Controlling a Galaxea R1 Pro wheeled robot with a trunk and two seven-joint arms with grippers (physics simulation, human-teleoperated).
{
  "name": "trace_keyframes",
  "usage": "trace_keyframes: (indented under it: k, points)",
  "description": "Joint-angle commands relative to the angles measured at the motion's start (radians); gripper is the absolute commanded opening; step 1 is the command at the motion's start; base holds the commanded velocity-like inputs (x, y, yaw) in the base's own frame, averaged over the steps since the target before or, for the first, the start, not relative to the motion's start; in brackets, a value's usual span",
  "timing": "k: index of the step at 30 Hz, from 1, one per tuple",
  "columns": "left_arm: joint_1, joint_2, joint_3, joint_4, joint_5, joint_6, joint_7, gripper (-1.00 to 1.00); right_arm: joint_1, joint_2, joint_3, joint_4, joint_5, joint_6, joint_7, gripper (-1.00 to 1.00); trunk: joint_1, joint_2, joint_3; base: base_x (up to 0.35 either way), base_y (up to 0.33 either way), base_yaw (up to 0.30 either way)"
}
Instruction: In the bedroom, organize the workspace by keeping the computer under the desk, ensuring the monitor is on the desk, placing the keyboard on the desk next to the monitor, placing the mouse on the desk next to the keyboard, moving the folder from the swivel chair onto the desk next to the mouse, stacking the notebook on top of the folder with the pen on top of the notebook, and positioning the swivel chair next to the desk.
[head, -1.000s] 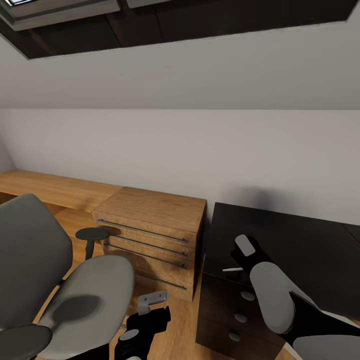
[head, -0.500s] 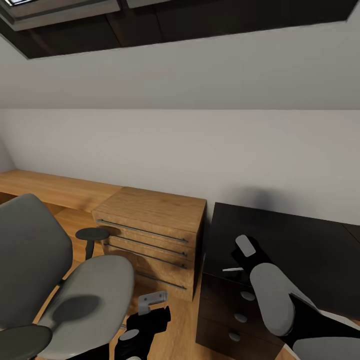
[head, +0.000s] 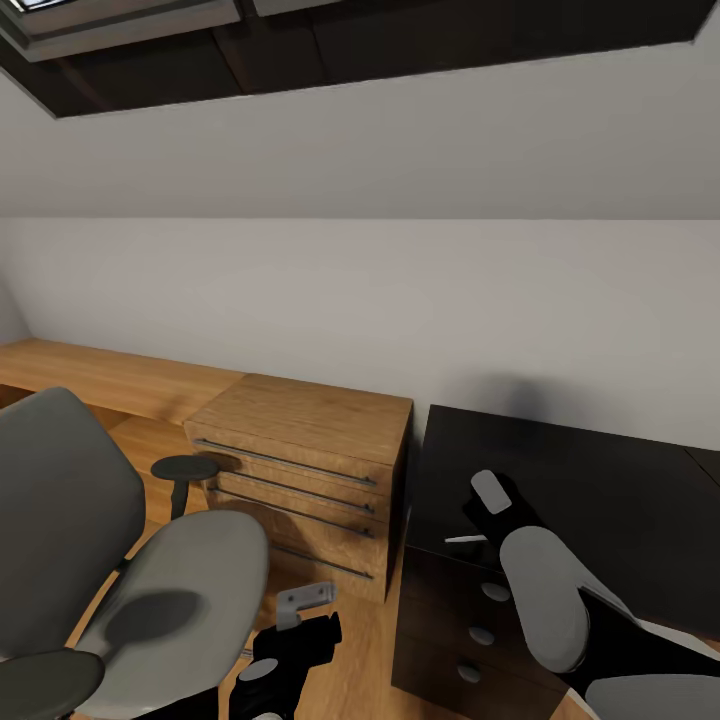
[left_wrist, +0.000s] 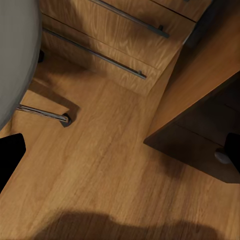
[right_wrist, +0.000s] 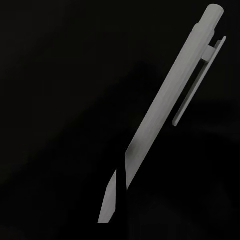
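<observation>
The left end effector (head: 300, 625) is hanging low over the wood floor (left_wrist: 100, 170) beside the chair (head: 150, 590); I cannot tell how wide it is standing. The right end effector (head: 478, 525) is reaching over the black surface (head: 600, 500), with the pen (right_wrist: 160, 125) held in its fingers. Wooden drawers (head: 300, 470) are sitting between chair and surface.

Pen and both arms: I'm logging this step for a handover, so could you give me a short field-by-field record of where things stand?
pen: pale grey clip pen, seen as a light sliver at the right gripper
right gripper: over the black desk top; its jaws clamp the pen
left gripper: low, over the wooden floor
swivel chair: grey, nothing on its seat
wooden drawer unit: between chair and black desk
</observation>
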Motion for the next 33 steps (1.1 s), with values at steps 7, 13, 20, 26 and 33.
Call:
trace_keyframes:
  k: [7, 13, 20, 26, 33]
  points:
    - [-0.002, 0.001, -0.001, -0.001, 0.002, 0.002, 0.004, 1.00, 0.005, 0.000, -0.006, 0.030, -0.010, -0.004, 0.002, -1.00, 0.000, 0.000, -0.001, 0.000, 0.000, 0.000]
    - [-0.002, 0.001, -0.001, -0.001, 0.002, 0.002, 0.004, 1.00, 0.005, 0.000, -0.006, 0.029, -0.010, -0.005, 0.002, -1.00, 0.000, 0.000, -0.001, 0.000, 0.000, 0.000]
    - [-0.002, 0.001, -0.001, -0.001, 0.002, 0.002, 0.004, 1.00, 0.005, 0.000, -0.006, 0.029, -0.010, -0.006, 0.002, -1.00, -0.011, 0.021, 0.008, 0.000, 0.000, 0.000]
    - [-0.002, 0.001, -0.001, -0.001, 0.002, 0.002, 0.004, 1.00, 0.005, 0.000, -0.006, 0.029, -0.010, -0.006, 0.002, -1.00, -0.011, 0.021, 0.008, 0.000, 0.000, 0.000]
    - [-0.002, 0.001, -0.001, -0.001, 0.002, 0.002, 0.004, 1.00, 0.005, 0.000, -0.006, 0.029, -0.010, -0.005, 0.002, -1.00, -0.011, 0.021, 0.008, 0.000, 0.000, 0.000]
